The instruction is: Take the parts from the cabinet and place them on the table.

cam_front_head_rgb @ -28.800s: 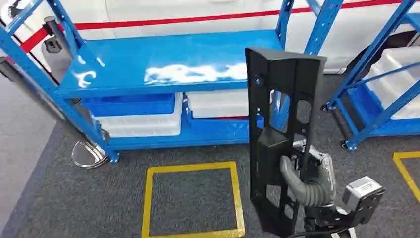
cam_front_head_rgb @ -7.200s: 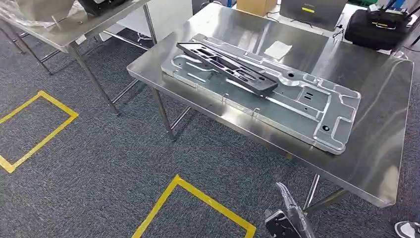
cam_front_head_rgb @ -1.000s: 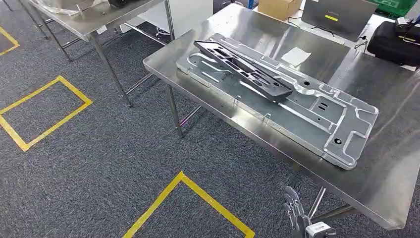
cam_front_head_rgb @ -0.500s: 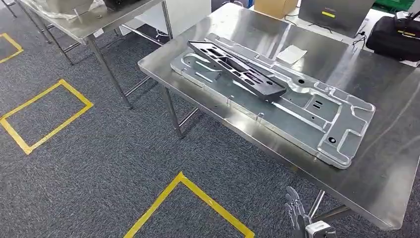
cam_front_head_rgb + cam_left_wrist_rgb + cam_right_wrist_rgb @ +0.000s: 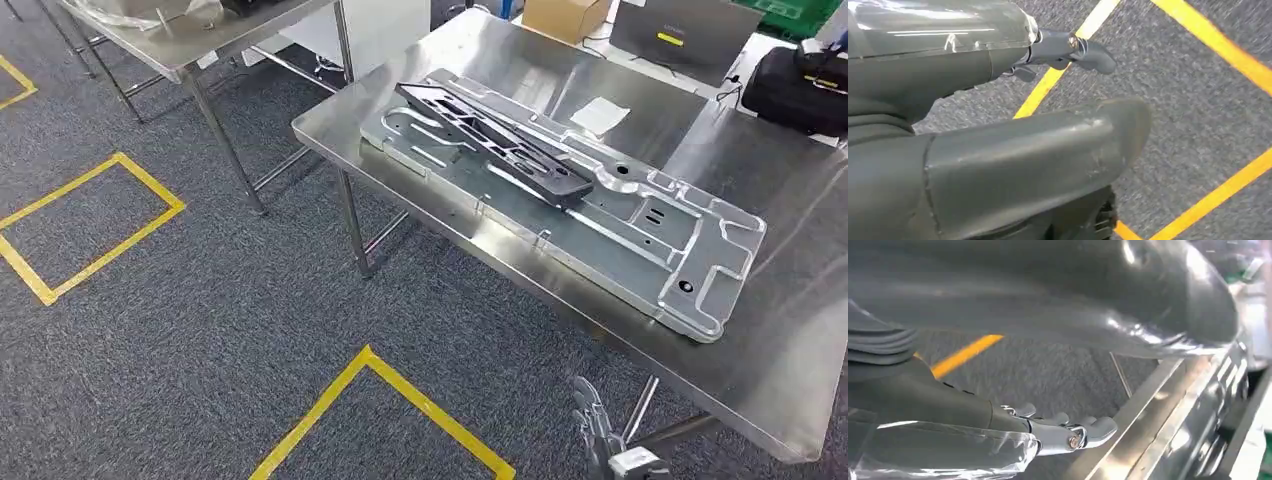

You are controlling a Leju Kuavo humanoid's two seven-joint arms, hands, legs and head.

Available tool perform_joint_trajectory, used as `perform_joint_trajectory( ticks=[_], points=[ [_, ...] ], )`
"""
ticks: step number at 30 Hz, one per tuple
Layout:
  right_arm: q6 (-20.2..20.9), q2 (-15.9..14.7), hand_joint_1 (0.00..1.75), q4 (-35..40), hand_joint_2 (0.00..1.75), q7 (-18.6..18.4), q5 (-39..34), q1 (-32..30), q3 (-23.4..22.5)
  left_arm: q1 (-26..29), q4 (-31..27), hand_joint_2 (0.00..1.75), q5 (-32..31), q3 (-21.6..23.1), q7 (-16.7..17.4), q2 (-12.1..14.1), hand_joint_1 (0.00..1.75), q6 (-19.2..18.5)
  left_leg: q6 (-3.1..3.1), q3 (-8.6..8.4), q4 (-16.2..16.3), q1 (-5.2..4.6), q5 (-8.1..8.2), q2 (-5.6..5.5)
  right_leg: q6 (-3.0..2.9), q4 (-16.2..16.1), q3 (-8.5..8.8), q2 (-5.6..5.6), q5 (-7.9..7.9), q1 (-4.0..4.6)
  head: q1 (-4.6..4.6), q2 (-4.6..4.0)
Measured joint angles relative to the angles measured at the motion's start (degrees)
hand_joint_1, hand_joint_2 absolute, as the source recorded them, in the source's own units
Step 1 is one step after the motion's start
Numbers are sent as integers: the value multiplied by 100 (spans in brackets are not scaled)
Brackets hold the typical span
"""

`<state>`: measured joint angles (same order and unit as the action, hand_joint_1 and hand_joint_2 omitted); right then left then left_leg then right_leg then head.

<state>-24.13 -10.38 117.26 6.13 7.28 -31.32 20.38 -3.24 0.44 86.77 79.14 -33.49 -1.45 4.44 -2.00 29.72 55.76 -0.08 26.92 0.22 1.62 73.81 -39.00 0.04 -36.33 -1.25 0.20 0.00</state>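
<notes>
On the steel counter (image 5: 760, 390) ahead of me, the long black part (image 5: 495, 145) lies flat on top of a wide silver plate (image 5: 640, 235), running diagonally along the plate's far-left stretch. The plate itself sits on the counter near its front edge, with 1 corner close to the counter's left end. Farther back on the same counter I see a small pale sheet (image 5: 600, 115), and on a white table behind it a brown cardboard box (image 5: 568, 15), a grey case with a yellow label (image 5: 688, 35) and a black bag (image 5: 800, 85) at the far right.

My right hand (image 5: 598, 425) hangs low below the counter's front edge, beside a counter leg, well apart from the black part. It holds nothing and its fingers (image 5: 1088, 430) are stretched out and apart over the grey carpet (image 5: 200, 340). My left hand (image 5: 998, 150) also hangs over the carpet with nothing in it; from the wrist I see the thumb and 1 finger (image 5: 1083, 50) extended and apart.

Yellow tape squares (image 5: 90, 225) mark the carpet to my left and just in front of me. A second steel counter (image 5: 180, 40) stands farther left, with a clear plastic wrap (image 5: 130, 10) on it.
</notes>
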Motion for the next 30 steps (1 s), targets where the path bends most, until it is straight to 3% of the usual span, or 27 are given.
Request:
perform_joint_trajectory(
  ticks=[1, 2, 4, 5, 6, 9, 11, 13, 15, 16, 17, 18, 20, 21, 25, 26, 27, 28, 30],
  points=[
    [-9, -68, 0, -51, 0, -117, 305, 142, 113, -5, 0, 0, 0, 27, 33, 20, 0, -40, 0, 8, 9, -9, 0, 7, 2, 182, -98, 0, 3, 1, 0, 0],
    [-9, -149, 0, -134, 0, -259, 635, 339, 281, -12, 0, 0, 0, 55, 77, 57, 0, -99, 2, 6, 21, -10, 4, 11, -1, 48, -40, -3, 172, 0, 0, 0],
    [-16, -243, 0, -289, 0, -394, 966, 649, 570, -37, 0, 0, 0, 92, 118, 121, 0, -180, 21, -6, 59, -7, 27, 4, -26, -806, 400, -6, 678, -5, 11, 0],
    [-22, -272, 0, -337, 175, -432, 1003, 751, 670, -48, 0, 0, 0, 112, 131, 145, 0, -206, 37, -4, 94, -7, 51, -7, -54, -1296, 661, -5, 877, -5, 11, 0],
    [-24, -289, 0, -389, 175, -445, 1029, 855, 772, -51, 0, 0, 0, 125, 144, 162, 0, -212, 76, 20, 142, -33, 81, -23, -87, -1461, 726, -3, 777, 15, 9, 0],
    [-9, -377, 0, -521, 175, -499, 1185, 1133, 1048, -48, 0, 0, 0, 173, 162, 241, 0, -219, 170, 56, 152, -19, 75, -37, -145, -1471, 693, 10, 827, 59, 2, 0],
    [6, -416, 0, -610, 175, -528, 1232, 1306, 1203, -69, 0, 0, 0, 186, 164, 315, 0, -239, 238, 65, 210, -3, 130, -36, -226, -1545, 714, -5, 877, 4, 9, 0],
    [26, -418, 0, -676, 175, -536, 1241, 1444, 1319, -83, 0, 0, 0, 208, 164, 324, 0, -256, 307, 318, 759, 15, 489, -36, -268, -1558, 711, -18, 884, -2, -44, 0],
    [59, -429, 0, -771, 175, -534, 1235, 1557, 1428, -79, 0, 0, 0, 212, 173, 346, 0, -256, 367, 799, 1740, 52, 907, -35, -269, -1549, 690, -21, 883, 4, -44, 0],
    [61, -435, 0, -822, 175, -532, 1228, 1605, 1470, -69, -2, 0, 0, 217, 180, 359, 0, -256, 381, 931, 1993, 61, 940, -35, -269, -1538, 684, -21, 882, 4, -44, 0],
    [65, -440, 0, -864, 175, -525, 1222, 1649, 1509, -64, 0, 0, 0, 221, 188, 370, 0, -256, 384, 926, 1947, 68, 823, -35, -271, -1533, 688, -19, 877, 3, -46, 0],
    [63, -440, 0, -900, 175, -519, 1220, 1681, 1548, -64, -2, 0, 0, 223, 203, 383, 0, -256, 378, 795, 1638, 72, 602, -35, -266, -1529, 696, -16, 873, 1, -46, 0],
    [57, -440, 0, -938, 175, -512, 1222, 1741, 1603, -68, 0, 0, 0, 223, 214, 415, 0, -254, 339, 260, 518, 71, 39, -33, -239, -1525, 727, -8, 856, -3, -48, 0],
    [54, -440, 0, -962, 175, -506, 1222, 1765, 1618, -72, 0, 0, 0, 225, 217, 429, 0, -254, 305, 108, 170, 63, 53, -33, -223, -1526, 728, -9, 851, 7, -41, 0],
    [-44, -462, 0, -1016, 175, -501, 1215, 1794, 1658, -53, 0, 0, 0, 234, 249, 451, 0, -228, 184, 152, 147, 4, 11, -43, -68, -1580, 727, -8, 885, 11, -42, 0],
    [-105, -477, 0, -1014, 175, -501, 1191, 1792, 1664, -47, 0, 0, 0, 245, 254, 451, 0, -217, 104, 102, 43, 72, -56, -42, -23, -1549, 718, -16, 855, 29, -37, 0],
    [-162, -521, 0, -1023, 175, -510, 1149, 1783, 1664, -46, 0, 0, 0, 256, 260, 451, 0, -217, 79, 86, 10, 52, -78, -28, -13, -1413, 667, -6, 747, 14, -20, 0],
    [-223, -536, 0, -1025, 175, -512, 1099, 1784, 1675, -48, 0, 0, 0, 265, 265, 451, 0, -217, 41, 93, 7, 49, -89, -21, -14, -1063, 495, -2, 499, 16, -9, 0],
    [-274, -584, 0, -1045, 175, -530, 1040, 1760, 1717, -45, 0, 0, 0, 280, 262, 451, 0, -227, 23, 107, 16, 21, -78, -17, -3, -191, 76, -2, 87, 15, -9, 0]
  ],
)
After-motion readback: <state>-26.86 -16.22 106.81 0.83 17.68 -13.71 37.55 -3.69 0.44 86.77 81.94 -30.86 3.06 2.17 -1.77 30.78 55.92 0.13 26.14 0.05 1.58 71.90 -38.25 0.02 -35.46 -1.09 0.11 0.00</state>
